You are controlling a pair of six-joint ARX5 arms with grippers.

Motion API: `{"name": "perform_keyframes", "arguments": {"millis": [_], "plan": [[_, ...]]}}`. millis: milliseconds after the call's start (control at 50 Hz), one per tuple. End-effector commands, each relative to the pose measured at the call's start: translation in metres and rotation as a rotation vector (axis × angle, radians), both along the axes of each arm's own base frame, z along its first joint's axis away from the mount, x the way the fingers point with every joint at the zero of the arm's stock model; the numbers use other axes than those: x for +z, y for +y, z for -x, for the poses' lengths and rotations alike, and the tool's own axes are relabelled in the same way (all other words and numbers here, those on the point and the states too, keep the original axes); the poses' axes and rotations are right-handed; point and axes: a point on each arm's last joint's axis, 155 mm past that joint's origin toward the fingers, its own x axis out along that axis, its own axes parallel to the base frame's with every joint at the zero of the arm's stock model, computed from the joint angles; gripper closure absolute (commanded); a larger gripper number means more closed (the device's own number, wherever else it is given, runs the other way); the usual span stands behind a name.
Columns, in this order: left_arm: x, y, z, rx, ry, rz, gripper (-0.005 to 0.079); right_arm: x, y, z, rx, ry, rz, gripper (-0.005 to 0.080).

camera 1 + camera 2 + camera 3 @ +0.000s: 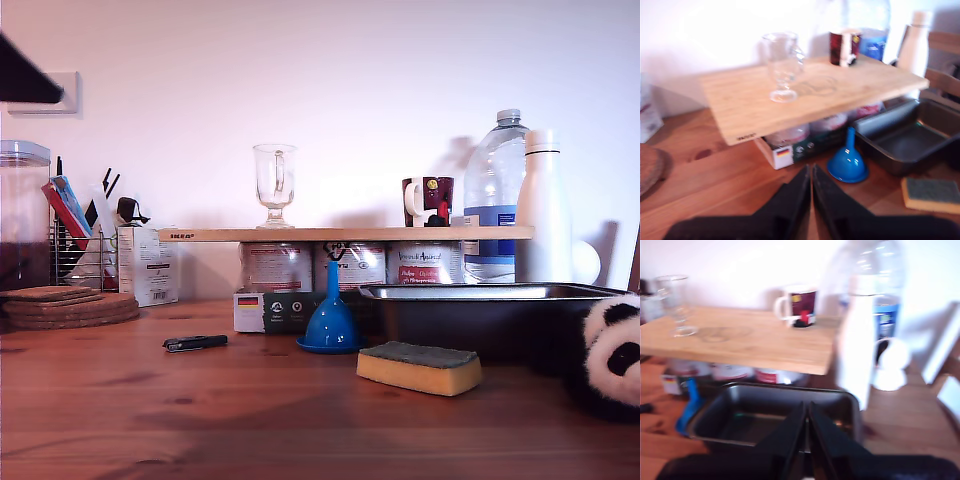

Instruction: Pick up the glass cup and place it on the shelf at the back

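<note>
The clear glass cup stands upright on the light-wood shelf, toward the exterior view's left end of it. It also shows in the first wrist view as the glass cup on the shelf, and in the second wrist view as the glass cup on the shelf. My first gripper is shut and empty, well back from the shelf, over the wooden table. My second gripper is shut and empty above the dark tray. Neither gripper touches the cup.
A patterned mug stands on the shelf too. Tins prop the plank. A dark baking tray, blue funnel, sponge, water bottle, white bottle, panda toy, cork mats and pen crowd the table.
</note>
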Motion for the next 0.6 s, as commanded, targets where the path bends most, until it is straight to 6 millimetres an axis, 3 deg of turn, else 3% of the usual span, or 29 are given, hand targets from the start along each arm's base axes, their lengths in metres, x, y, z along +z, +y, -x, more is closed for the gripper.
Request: {"name": "perform_keyframes", "arguments": {"millis": [0, 140, 240, 440, 580], "plan": [[-0.010, 0.006, 0.004, 0.030, 0.007, 0.028, 0.0763, 0.008, -0.003, 0.005, -0.005, -0.029, -0.001, 0.0765], [-0.017, 0.013, 0.015, 0.067, 0.007, 0.064, 0.0763, 0.022, -0.006, 0.015, -0.009, -0.087, -0.015, 0.0765], [-0.017, 0.021, 0.021, 0.118, 0.012, 0.081, 0.0763, 0.017, -0.006, 0.020, -0.003, -0.067, -0.010, 0.0764], [-0.006, 0.041, 0.034, 0.227, -0.019, 0.099, 0.0763, -0.015, -0.007, 0.023, -0.008, 0.063, -0.011, 0.0764], [-0.019, 0.043, 0.048, 0.232, 0.035, 0.087, 0.0763, -0.044, -0.008, 0.028, -0.009, 0.176, 0.015, 0.0764]]}}
